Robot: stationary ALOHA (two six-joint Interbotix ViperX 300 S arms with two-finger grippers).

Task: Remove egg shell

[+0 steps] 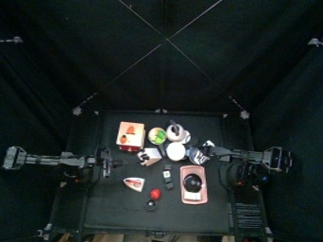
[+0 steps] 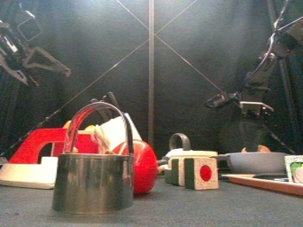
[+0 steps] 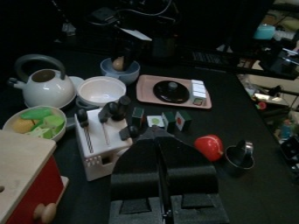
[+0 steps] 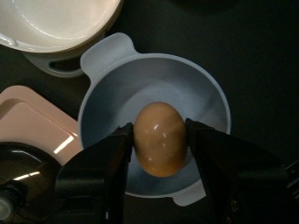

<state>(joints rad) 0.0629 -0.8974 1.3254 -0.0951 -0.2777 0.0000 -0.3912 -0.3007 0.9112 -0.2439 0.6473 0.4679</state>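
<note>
Right fingers (image 4: 162, 144) stood wide, straddling egg (image 4: 160, 137), already gripping it. Egg lay in grey bowl (image 4: 117, 74) on right side of table (image 3: 251, 109), just beside white bowl (image 4: 59, 22). Judged egg light, smooth, slippery, shell brittle; best taken across its middle, gently. Bowl wall crowded fingers on both sides; open room only upward. Far off at left, my left fingers (image 3: 163, 144) were pressed together, empty, resting.

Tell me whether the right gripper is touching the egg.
Yes. In the right wrist view the right gripper straddles the egg in the grey bowl; each jaw touches the egg's side, holding it.
</note>
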